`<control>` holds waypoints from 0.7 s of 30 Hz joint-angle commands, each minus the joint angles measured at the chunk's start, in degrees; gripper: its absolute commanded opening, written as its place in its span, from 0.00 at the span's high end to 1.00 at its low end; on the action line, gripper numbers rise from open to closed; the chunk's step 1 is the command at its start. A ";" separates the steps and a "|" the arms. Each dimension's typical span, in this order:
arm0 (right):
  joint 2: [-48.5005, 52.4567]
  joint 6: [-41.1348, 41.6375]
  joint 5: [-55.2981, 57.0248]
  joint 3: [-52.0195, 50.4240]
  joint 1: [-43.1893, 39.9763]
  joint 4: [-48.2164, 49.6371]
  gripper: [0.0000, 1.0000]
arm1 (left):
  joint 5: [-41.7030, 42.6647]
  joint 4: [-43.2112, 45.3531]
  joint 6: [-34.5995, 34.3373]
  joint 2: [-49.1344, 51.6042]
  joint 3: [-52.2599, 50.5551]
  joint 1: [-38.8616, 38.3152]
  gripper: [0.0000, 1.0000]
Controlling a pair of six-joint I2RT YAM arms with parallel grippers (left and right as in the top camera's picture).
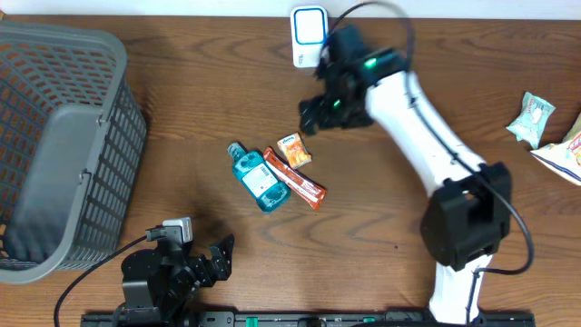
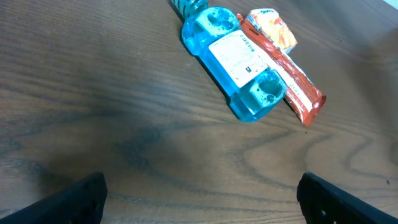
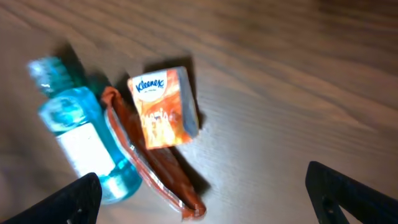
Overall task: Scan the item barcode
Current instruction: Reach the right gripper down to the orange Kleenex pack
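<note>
R gripper hovered up-right of blue bottle, jaws wide, empty. L gripper below bottle, same (tissue pk, orange sachet just right of bottle).

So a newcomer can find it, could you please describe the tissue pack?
On the table, right of the grey basket, three things lie together. The tissue pack is the short orange block, unlike the long orange sachet and blue bottle.

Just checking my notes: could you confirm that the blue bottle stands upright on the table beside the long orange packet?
Not quite: the blue bottle lies on its side on the table beside the long orange packet, as the left wrist view shows.
</note>
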 commanded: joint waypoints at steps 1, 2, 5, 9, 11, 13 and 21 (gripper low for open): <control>0.33 -0.15 5.46 -4.39 2.80 4.74 0.03 | -0.33 -0.76 -0.48 -0.22 0.31 0.11 0.02; 0.33 -0.15 7.78 -6.34 4.17 8.09 0.04 | -0.33 -0.76 -0.48 -0.22 0.31 0.11 0.02; 0.33 0.00 12.74 -8.68 5.68 11.63 0.11 | -0.33 -0.76 -0.48 -0.22 0.31 0.11 0.02; 0.33 5.88 11.15 -10.21 6.01 12.07 0.25 | -0.33 -0.76 -0.48 -0.22 0.31 0.11 0.02; 0.33 9.57 8.33 -10.67 6.01 11.98 0.35 | -0.33 -0.76 -0.48 -0.22 0.31 0.11 0.02; 0.33 11.39 4.79 -10.78 6.01 12.00 0.38 | -0.33 -0.76 -0.48 -0.22 0.31 0.11 0.02; 0.33 34.88 -0.42 -11.28 6.03 9.27 0.31 | -0.33 -0.76 -0.48 -0.22 0.31 0.11 0.02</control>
